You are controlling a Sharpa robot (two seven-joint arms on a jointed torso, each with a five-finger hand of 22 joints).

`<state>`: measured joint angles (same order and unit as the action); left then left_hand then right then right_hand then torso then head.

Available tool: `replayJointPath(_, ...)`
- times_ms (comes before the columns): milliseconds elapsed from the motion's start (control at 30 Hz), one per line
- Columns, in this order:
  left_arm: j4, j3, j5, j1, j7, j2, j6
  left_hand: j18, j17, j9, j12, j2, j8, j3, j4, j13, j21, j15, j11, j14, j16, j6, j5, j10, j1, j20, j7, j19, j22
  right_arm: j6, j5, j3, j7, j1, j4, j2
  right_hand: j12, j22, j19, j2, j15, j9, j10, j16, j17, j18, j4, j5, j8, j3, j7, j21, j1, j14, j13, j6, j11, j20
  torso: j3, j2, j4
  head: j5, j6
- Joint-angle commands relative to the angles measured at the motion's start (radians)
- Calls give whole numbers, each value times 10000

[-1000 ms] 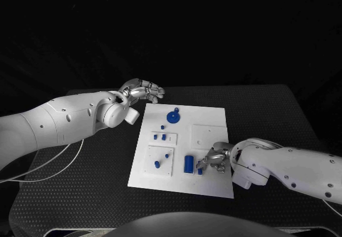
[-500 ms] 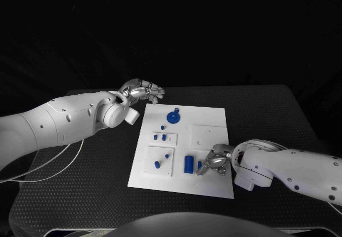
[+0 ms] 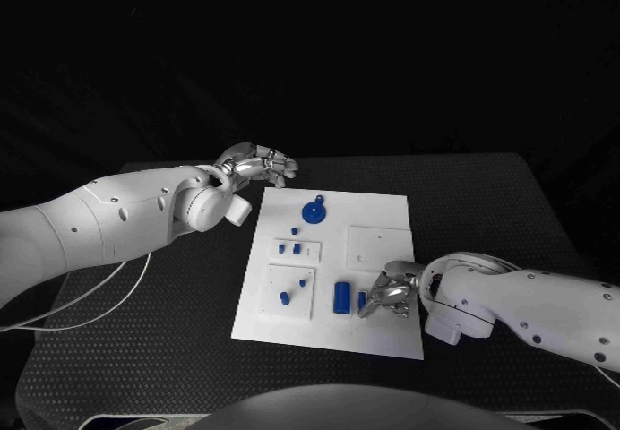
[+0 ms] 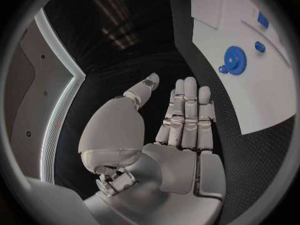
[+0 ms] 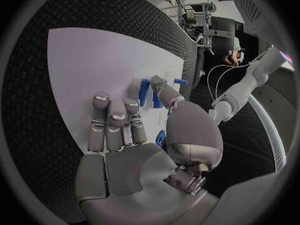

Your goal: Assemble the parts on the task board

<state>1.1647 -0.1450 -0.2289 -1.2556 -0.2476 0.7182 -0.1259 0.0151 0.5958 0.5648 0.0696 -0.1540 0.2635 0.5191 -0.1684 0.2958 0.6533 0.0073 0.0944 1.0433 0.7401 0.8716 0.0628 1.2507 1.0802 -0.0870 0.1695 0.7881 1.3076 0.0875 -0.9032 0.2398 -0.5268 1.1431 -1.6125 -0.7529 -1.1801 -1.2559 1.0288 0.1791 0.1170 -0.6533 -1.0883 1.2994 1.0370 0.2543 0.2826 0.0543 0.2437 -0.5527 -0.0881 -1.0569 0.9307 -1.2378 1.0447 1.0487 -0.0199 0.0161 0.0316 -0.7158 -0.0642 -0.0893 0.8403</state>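
The white task board [image 3: 385, 333] lies mid-table and also shows in the wrist views [image 4: 256, 102] [image 5: 81, 60]. A blue gear [image 3: 313, 212] [image 4: 235, 60] sits near its far edge. Small blue pieces [image 3: 289, 247] and two pegs [image 3: 295, 288] stand on the left half. A blue cylinder [image 3: 342, 297] [image 5: 144, 92] lies near the front. My right hand [image 3: 391, 290] [image 5: 122, 135] hovers palm down over the board just right of the cylinder, fingers stretched flat, with its thumb by a short blue piece [image 3: 362, 301]. My left hand [image 3: 259, 164] [image 4: 178, 120] hovers off the board's far left corner, fingers straight, holding nothing.
The black textured table [image 3: 155, 358] surrounds the board on all sides. A white cable [image 3: 90, 300] trails from the left arm across the table's left side. A raised white square sits on the board's right half.
My right hand has shifted slightly over the board's front right, and the short blue piece by its thumb still lies in the same place. The left arm has not moved.
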Motion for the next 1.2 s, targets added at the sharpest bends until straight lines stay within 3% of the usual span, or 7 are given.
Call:
replayJointPath(33,30,5,-28,-10,-68,-8,137,182,15,-17,15,-7,1,4,81,6,-61,43,-10,11,-41,-50,14,-34,-54,-2,-5,28,208,-248,-138,82,-162,-120,93,30,-63,3,-2,-284,74,-20,-61,50,-2,75,92,-55,61,68,16,-46,106,-29,-10,72,-32,54,2,-1,5,0,17)
replayJointPath(233,30,5,-29,-10,-62,4,124,181,18,-17,16,-6,2,3,86,6,-61,43,-10,11,-43,-50,14,-34,-57,-2,-5,29,208,-159,-259,82,-167,-160,131,66,-56,3,-33,-635,106,-34,-147,45,-26,75,105,-56,92,100,61,-52,778,-52,-34,172,-76,78,6,1,7,-9,39)
replayJointPath(933,24,2,-31,-10,-47,6,118,179,25,-18,16,2,3,0,105,7,-64,44,-9,13,-49,-50,14,-34,-71,0,-4,29,208,-78,-119,82,-117,-165,194,-42,-36,54,68,-622,127,-7,-270,37,-68,75,19,-57,95,159,90,-57,474,-131,-67,300,-104,35,3,4,7,24,8)
replayJointPath(1000,21,2,-31,-10,-53,-1,115,179,25,-18,16,2,3,0,107,7,-64,44,-9,13,-49,-51,14,-34,-72,0,-4,29,208,-179,48,81,-21,-164,201,-121,-23,66,74,-496,129,5,-269,28,-76,75,-4,-57,79,149,86,-48,395,-131,-73,291,-101,31,0,12,3,27,-4)
replayJointPath(1033,16,2,-31,-10,-57,-6,113,179,26,-18,16,3,3,0,108,7,-64,44,-9,13,-50,-51,14,-34,-72,0,-4,29,208,-277,130,81,55,-163,201,-167,14,106,90,-210,128,28,-252,2,-94,75,-164,-45,46,-89,69,-9,338,-127,-89,266,-99,31,-1,14,2,25,-8)
replayJointPath(1067,3,2,-31,-9,-65,-16,107,179,27,-18,16,4,3,0,110,7,-64,44,-9,13,-50,-51,14,-34,-73,0,-4,29,208,-487,344,79,276,-148,170,-280,37,155,128,339,93,103,-237,-22,-114,75,-477,-41,-102,-453,13,25,151,-133,-93,53,-20,20,0,16,-2,30,-29)
replayJointPath(1200,-42,2,-31,-9,-87,-76,79,179,29,-19,16,9,4,0,117,7,-64,44,-9,14,-52,-51,15,-34,-78,0,-4,29,208,-598,529,77,735,103,-33,-569,31,158,75,690,-12,183,-130,-47,-113,75,-645,5,-289,-473,-120,42,-136,-76,-58,-274,91,-9,4,18,24,80,-102)
